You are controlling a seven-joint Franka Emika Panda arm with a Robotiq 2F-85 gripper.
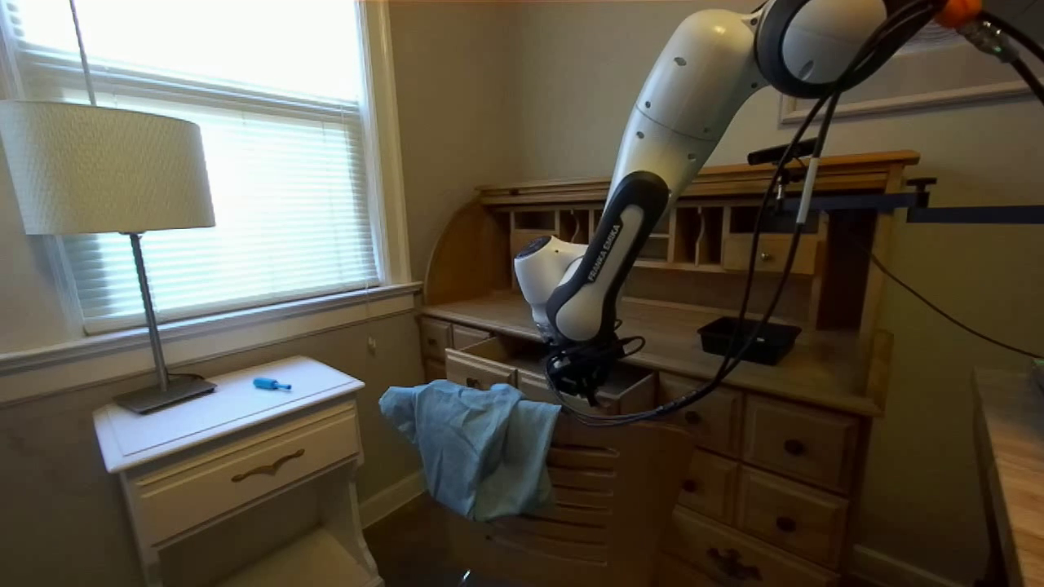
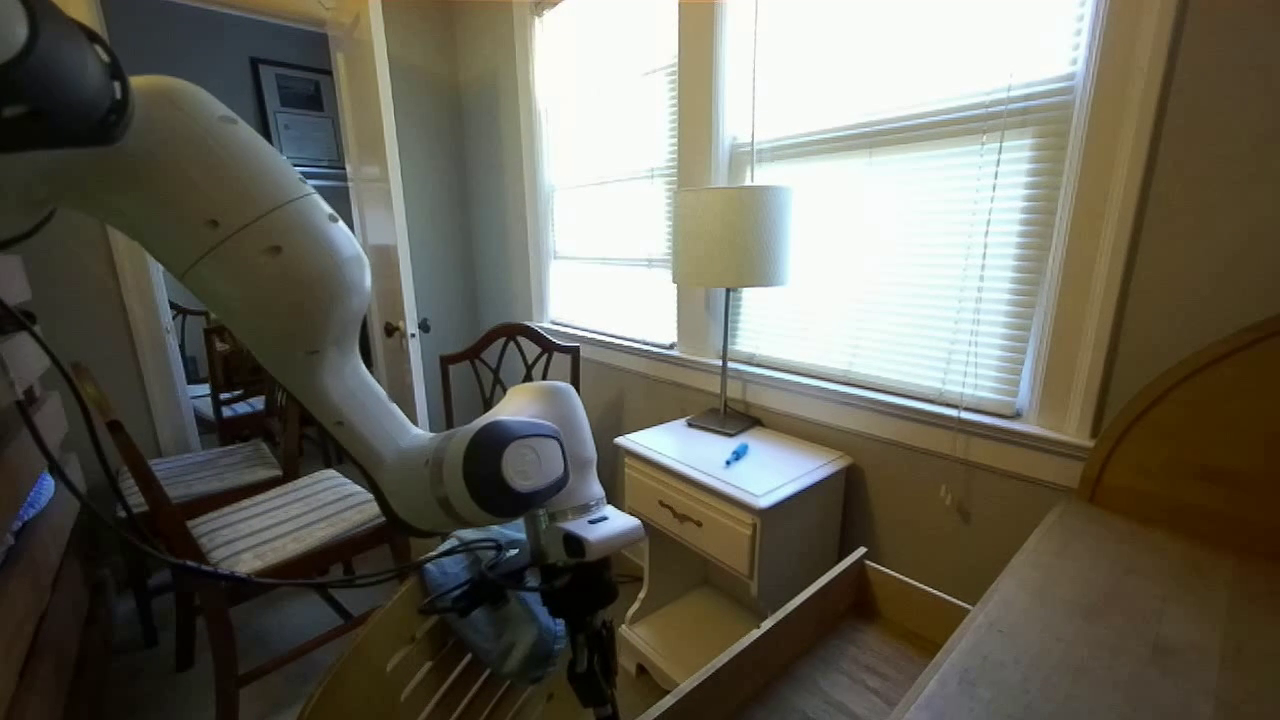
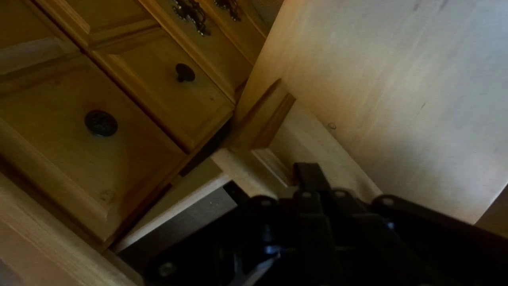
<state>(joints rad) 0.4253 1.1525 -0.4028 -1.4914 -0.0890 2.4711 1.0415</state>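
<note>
Tool: hangs pointing down below the arm, its fingertips drawn together in the wrist view, with nothing seen between them
Open drawer: part of the wooden desk and the thing nearest the tool, near its tips; contact is hard to judge, the wrist view being dim there
Blue cloth: hangs over a slotted chair back, near the tool and to its left in an exterior view
Dark knobs: round, on closed drawer fronts left of the tool in the wrist view
Black tray: sits on the wooden tabletop, to the right of the tool in an exterior view
White tabletop: well apart from the tool, bearing a lamp and a small blue item
White blinds: hang behind the lamp and well apart from the tool in both exterior views
</note>
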